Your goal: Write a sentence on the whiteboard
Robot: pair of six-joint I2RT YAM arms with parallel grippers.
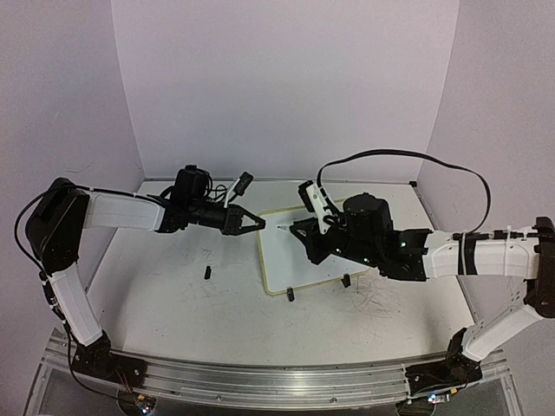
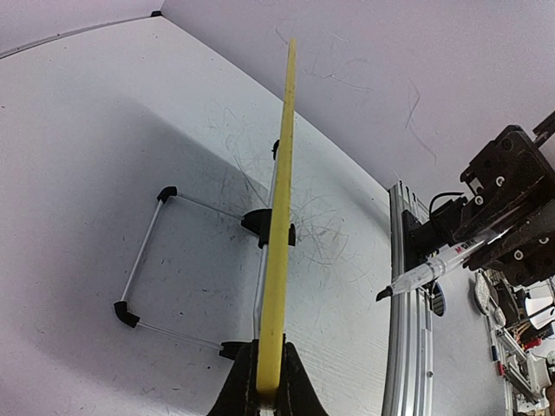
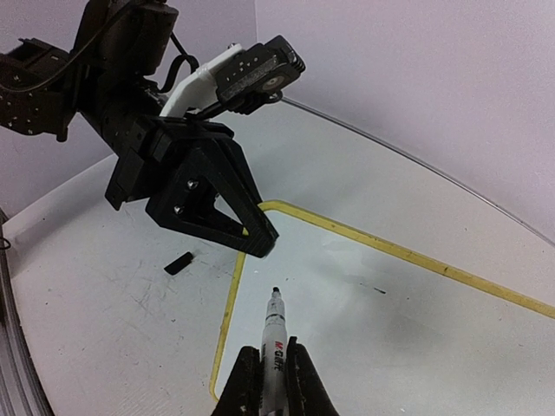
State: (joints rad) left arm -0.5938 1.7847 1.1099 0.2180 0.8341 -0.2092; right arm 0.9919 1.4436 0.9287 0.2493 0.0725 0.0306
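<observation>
The scuffed white tabletop (image 1: 173,295) fills the lower half of the overhead view. At its centre the whiteboard (image 1: 299,260) is propped on its two black clip feet (image 1: 290,295).

The left tool (image 1: 257,222) reaches in from the left of that frame and is pinched shut on the board's yellow rim near the upper-left corner. Its own camera sees the board edge-on, as a thin yellow strip rising from between the fingers.

The right tool (image 3: 273,368) is clamped narrow around a marker (image 3: 275,334), whose uncapped tip points up-frame in the right wrist view.

The tip sits just inside the rim at that same corner, near the left tool's fingers. The open white face runs away from it toward the right of the frame, along the upper rim. By my reading the line of writing should travel that way, and the right arm alone does the stroke.

None of the sentence is on the board yet. I see only one tiny dark speck (image 3: 379,290).

Whether the tip touches the surface cannot be told. A small black piece (image 1: 208,272) lies on the tabletop to the board's left, and what it is I can't make out.
</observation>
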